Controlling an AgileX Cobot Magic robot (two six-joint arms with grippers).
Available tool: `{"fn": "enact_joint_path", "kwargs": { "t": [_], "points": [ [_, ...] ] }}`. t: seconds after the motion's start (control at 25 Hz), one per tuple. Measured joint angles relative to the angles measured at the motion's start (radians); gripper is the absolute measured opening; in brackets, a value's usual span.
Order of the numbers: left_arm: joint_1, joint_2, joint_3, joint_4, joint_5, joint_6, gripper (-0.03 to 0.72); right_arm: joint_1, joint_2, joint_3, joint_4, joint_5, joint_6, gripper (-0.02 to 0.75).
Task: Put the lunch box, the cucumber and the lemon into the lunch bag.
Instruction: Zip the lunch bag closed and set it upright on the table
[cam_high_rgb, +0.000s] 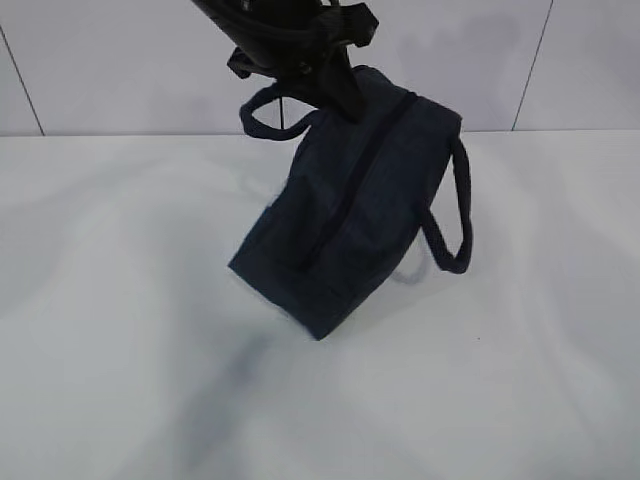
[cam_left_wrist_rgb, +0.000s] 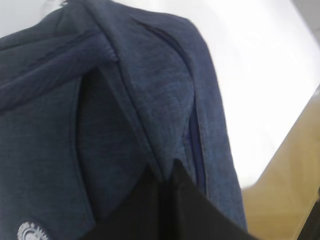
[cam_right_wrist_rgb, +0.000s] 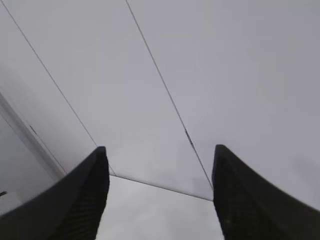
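Note:
The dark navy lunch bag (cam_high_rgb: 350, 215) hangs tilted above the white table, its lower corner near the surface, its black top zipper running down its upper face. My left gripper (cam_high_rgb: 340, 100) is shut on the bag's fabric at its upper end and holds it up. In the left wrist view the bag (cam_left_wrist_rgb: 100, 125) fills the left and middle of the frame, its white round logo (cam_left_wrist_rgb: 32, 231) at the bottom left, and my gripper (cam_left_wrist_rgb: 167, 172) pinches a fold of fabric. My right gripper (cam_right_wrist_rgb: 159, 160) is open and empty, pointing at the wall. The lunch box, the cucumber and the lemon are out of view.
The white table (cam_high_rgb: 120, 350) spreads below the bag, with a white panelled wall (cam_high_rgb: 120, 60) behind it. A wooden floor (cam_left_wrist_rgb: 295, 190) shows past the table edge in the left wrist view. One bag handle (cam_high_rgb: 452, 215) dangles on the right.

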Motion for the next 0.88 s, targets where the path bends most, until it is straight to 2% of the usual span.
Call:
{"fn": "enact_joint_path", "kwargs": {
  "t": [0.2, 0.44, 0.56, 0.68, 0.88],
  "points": [
    [0.046, 0.064, 0.000, -0.029, -0.092, -0.087, -0.008, 0.000, -0.003, 0.000, -0.055, 0.007, 0.044, 0.492],
    [0.087, 0.137, -0.007, -0.037, -0.075, -0.128, -0.008, 0.000, -0.003, 0.000, -0.075, 0.013, 0.069, 0.493],
    [0.087, 0.141, -0.009, 0.001, -0.068, -0.134, 0.011, 0.000, -0.003, 0.000, -0.085, 0.017, 0.079, 0.492],
    [0.088, 0.141, -0.009, 0.058, -0.063, -0.143, 0.090, 0.000, -0.003, 0.000, -0.105, 0.019, 0.098, 0.492],
    [0.111, 0.129, -0.009, 0.130, -0.058, -0.174, 0.327, 0.000, -0.003, 0.000, -0.153, 0.024, 0.158, 0.492]
  ]
}}
